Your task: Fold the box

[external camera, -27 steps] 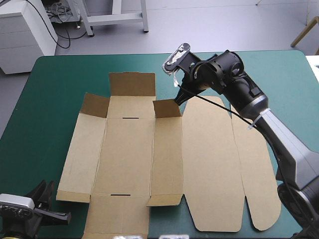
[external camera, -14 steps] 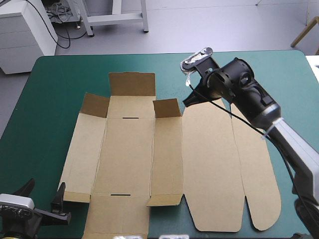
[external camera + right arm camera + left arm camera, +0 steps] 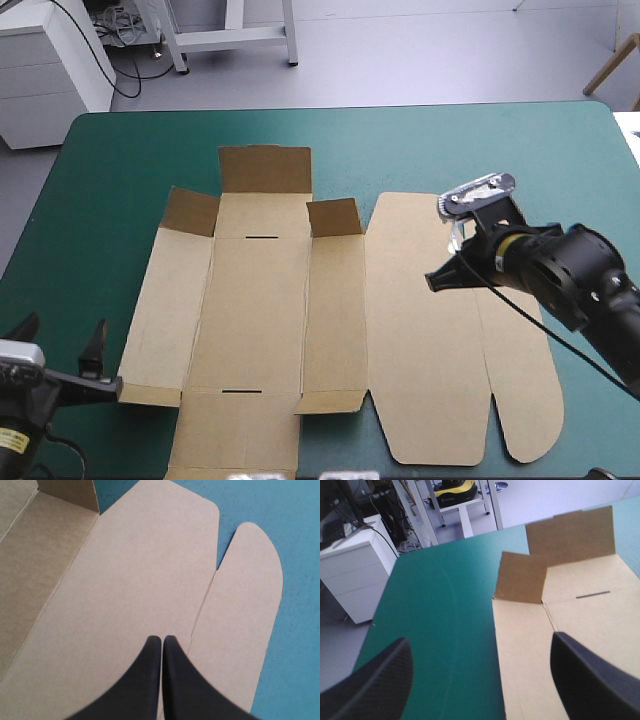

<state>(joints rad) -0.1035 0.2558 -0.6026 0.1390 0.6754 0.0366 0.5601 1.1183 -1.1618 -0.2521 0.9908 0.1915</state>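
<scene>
i am looking at the table [image 3: 120, 160], its teal-green cover filling most of the high view. the box [image 3: 260, 300] is lying on it as an opened brown sheet, spreading across the middle of the table and reaching down to the near edge. its base panel is lying flat left of centre, with a side panel flat on either side. at the far end three flaps are standing up: the far flap [image 3: 265, 168] and a small corner flap on each side of it. the lid [image 3: 420, 340] is lying flat to the right of the base, and a rounded tab [image 3: 520, 360] is lying flat beyond it, toward the table's right edge.

the right gripper [image 3: 432, 281] is hanging over the lid, near the crease where the tab joins it. its fingers are pressed together into one point, gripping nothing. i cannot tell whether the tip is touching the board.

the left gripper [image 3: 60, 340] is sitting at the table's near left corner, just beside the box's near left corner. its fingers are spread wide, both showing over the cover in the high view.
</scene>
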